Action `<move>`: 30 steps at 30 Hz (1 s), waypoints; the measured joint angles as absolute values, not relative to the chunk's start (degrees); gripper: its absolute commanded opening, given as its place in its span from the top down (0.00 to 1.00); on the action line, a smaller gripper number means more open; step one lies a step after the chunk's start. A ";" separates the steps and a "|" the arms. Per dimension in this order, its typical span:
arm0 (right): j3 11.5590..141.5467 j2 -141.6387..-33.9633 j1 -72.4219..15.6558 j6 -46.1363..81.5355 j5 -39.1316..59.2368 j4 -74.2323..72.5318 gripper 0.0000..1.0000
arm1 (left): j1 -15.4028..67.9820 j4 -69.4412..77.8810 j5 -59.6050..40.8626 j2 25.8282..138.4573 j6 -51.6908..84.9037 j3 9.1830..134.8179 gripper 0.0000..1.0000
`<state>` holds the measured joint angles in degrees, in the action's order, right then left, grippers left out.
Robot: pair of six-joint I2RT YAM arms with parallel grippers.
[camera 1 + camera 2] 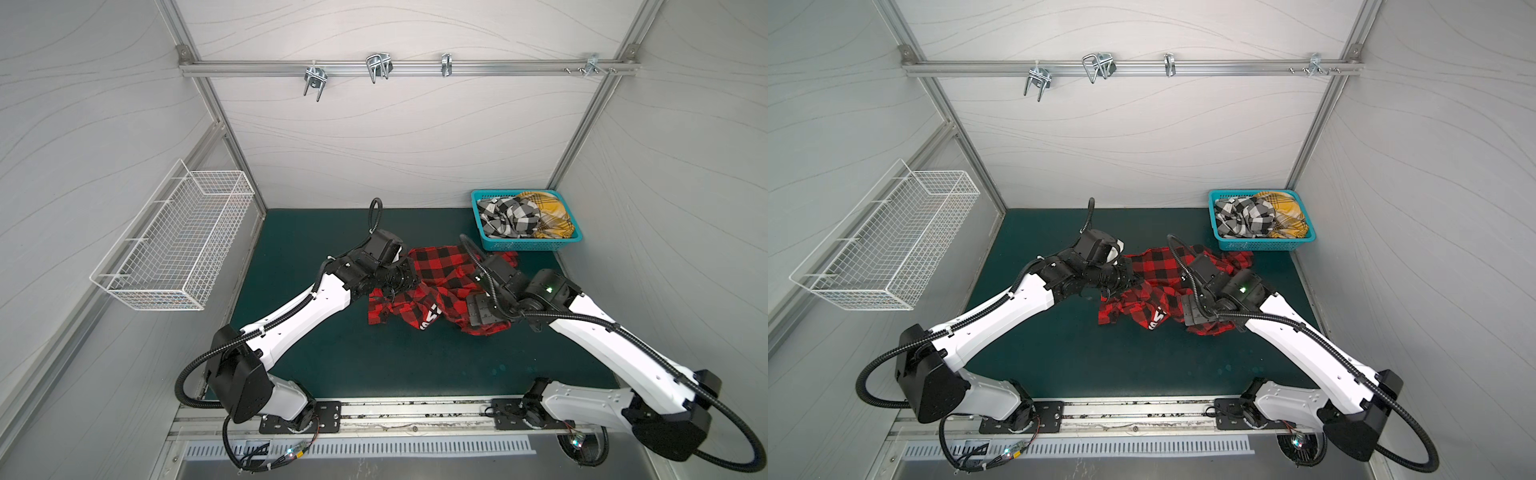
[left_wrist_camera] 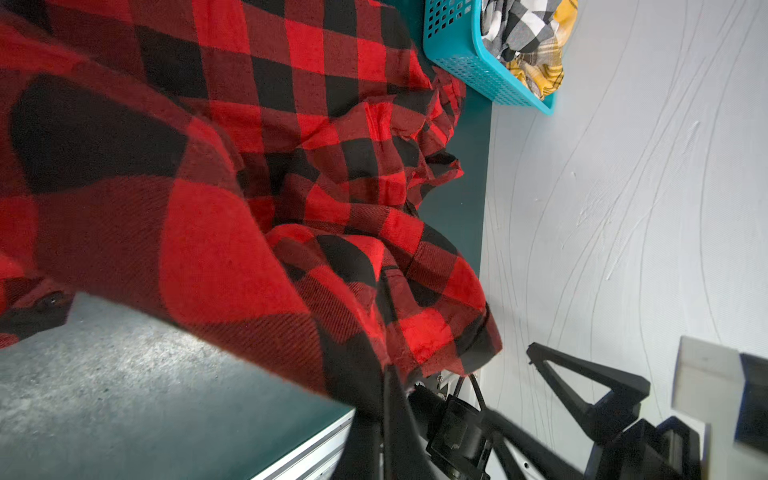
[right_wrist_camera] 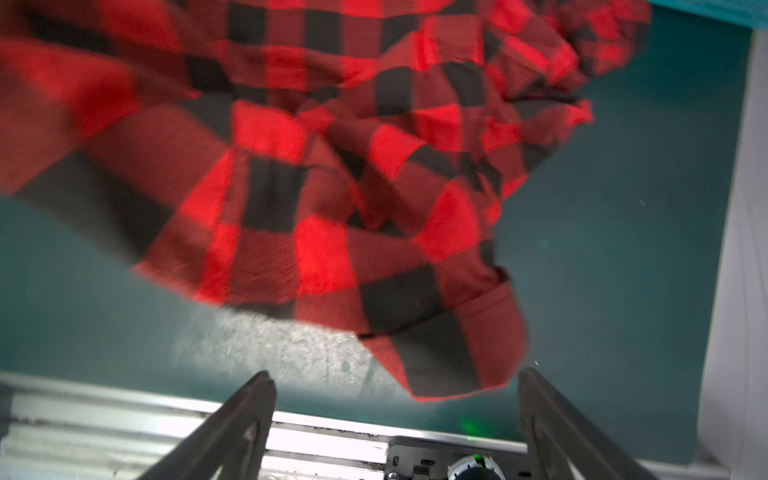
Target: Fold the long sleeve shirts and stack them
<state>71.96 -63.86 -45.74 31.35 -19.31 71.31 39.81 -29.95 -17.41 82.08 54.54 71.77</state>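
A red-and-black plaid shirt [image 1: 440,282] with white letters lies crumpled on the green mat [image 1: 374,361] in both top views. My left gripper [image 2: 388,374] is shut on a fold of its cloth, which hangs lifted over the mat. My right gripper [image 3: 397,382] stands open just above the mat, and a loose corner of the red shirt [image 3: 436,353] hangs between its fingers [image 3: 262,395] untouched. In both top views it hovers over the shirt's right side [image 1: 1198,318]. A black-and-white check shirt [image 1: 509,216] and a yellow plaid shirt [image 1: 548,220] lie bunched in the basket.
The turquoise plastic basket [image 1: 523,245] stands at the mat's back right corner, just behind the red shirt. A white wire basket [image 1: 174,245] hangs on the left wall. Metal hooks [image 1: 378,68] hang from the back rail. An aluminium rail [image 1: 395,411] runs along the front edge.
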 measured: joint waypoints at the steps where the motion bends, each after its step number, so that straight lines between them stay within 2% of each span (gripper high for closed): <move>1: 71.50 -62.28 -44.34 31.53 -18.44 71.48 0.07 | 39.81 -30.52 -17.52 82.08 54.48 71.99 1.00; 4: 70.85 -57.28 -41.43 31.20 -13.89 72.36 0.09 | 39.81 -32.16 -17.91 82.11 54.28 73.41 1.00; 6: 70.85 -55.86 -42.59 30.48 -11.16 72.44 0.09 | 39.81 -32.71 -18.26 82.11 54.22 74.35 1.00; 11: 70.76 -59.96 -54.46 28.75 -9.63 68.90 0.10 | 39.81 -32.75 -19.11 82.11 54.24 75.22 1.00; 18: 67.79 -71.92 -62.30 27.20 -12.88 56.29 0.13 | 39.81 -32.29 -20.84 82.13 55.66 75.22 1.00; 25: 64.90 -73.69 -63.05 29.23 -18.72 44.53 0.25 | 39.88 -31.40 -22.52 82.11 56.60 75.22 1.00; 30: 63.33 -77.19 -63.09 31.40 -21.15 38.89 0.28 | 39.79 -32.05 -22.50 82.08 57.08 74.98 1.00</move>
<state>63.33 -77.19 -63.09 31.40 -21.15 38.89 39.79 -32.05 -22.50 82.08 57.08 74.98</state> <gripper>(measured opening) 0.739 0.047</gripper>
